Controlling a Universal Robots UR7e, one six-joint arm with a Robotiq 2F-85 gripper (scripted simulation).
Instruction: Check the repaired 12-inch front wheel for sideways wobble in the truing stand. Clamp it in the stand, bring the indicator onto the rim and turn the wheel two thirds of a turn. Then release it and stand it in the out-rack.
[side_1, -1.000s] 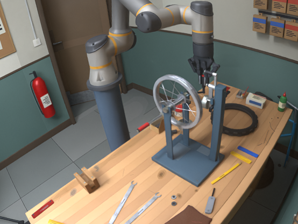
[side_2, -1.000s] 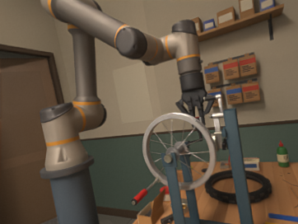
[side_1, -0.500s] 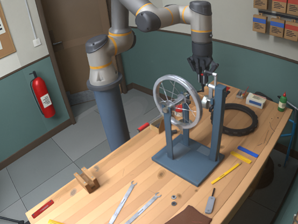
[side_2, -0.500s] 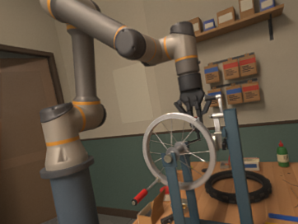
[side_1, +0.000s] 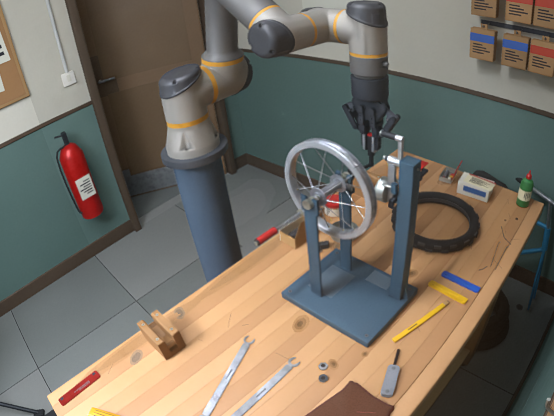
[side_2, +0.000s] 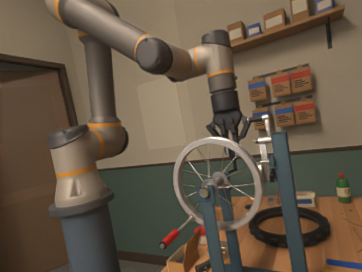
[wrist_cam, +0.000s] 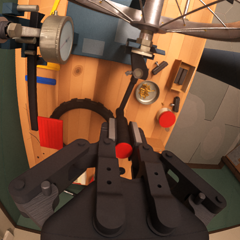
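Observation:
I hold the black clamp lever (wrist_cam: 124, 125) with its red end cap (wrist_cam: 123, 150) between the fingers of my gripper (wrist_cam: 122, 130) (side_1: 370, 142) (side_2: 230, 134). The lever runs down to the stand's axle clamp (wrist_cam: 143, 48). The small silver wheel (side_1: 330, 188) (side_2: 218, 182) sits upright in the blue truing stand (side_1: 357, 240), its hub (wrist_cam: 147, 15) at the clamp. The dial indicator (wrist_cam: 58, 38) (side_1: 383, 189) hangs on the stand's tall post, beside the rim. The wooden out-rack (side_1: 161, 333) stands near the bench's front left end.
The stand's tall post (side_1: 405, 225) rises right beside my gripper. A black tyre (side_1: 440, 220) lies behind the stand. A dish of brass parts (wrist_cam: 147, 92), a red-lidded pot (wrist_cam: 166, 118) and a small tray (wrist_cam: 181, 76) sit below. Two wrenches (side_1: 250, 375) lie at the front.

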